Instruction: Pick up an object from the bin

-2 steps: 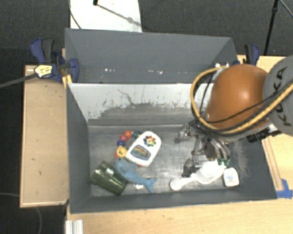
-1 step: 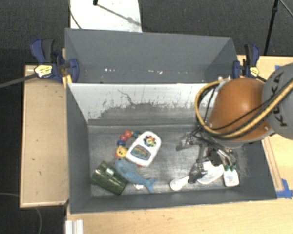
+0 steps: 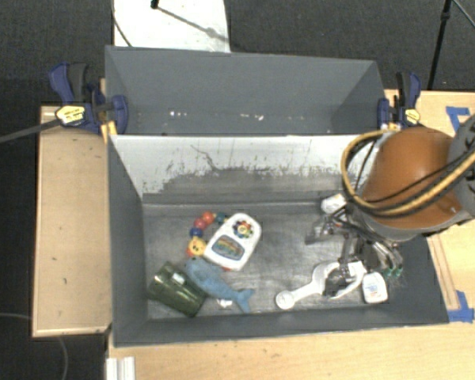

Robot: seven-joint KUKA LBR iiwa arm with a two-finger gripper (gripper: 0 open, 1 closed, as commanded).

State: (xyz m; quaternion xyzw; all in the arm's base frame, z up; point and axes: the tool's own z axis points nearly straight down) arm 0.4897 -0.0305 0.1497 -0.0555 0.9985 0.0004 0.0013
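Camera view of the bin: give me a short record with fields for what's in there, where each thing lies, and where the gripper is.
bin: grey metal bin
gripper: gripper low at the floor's right, over the handle end of the white spoon-shaped thing
beside gripper: small white piece with blue mark
centre: white toy with coloured buttons; coloured beads at its left
front left: dark green cylinder on its side; blue fish-shaped toy next to it
hold: cannot tell

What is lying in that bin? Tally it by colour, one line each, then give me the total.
Green: 1, the dark cup
Blue: 1, the fish-shaped toy
White: 3, the toy with coloured buttons, the spoon, the small piece beside the gripper
Mixed colours: 1, the string of beads
Total: at least 6
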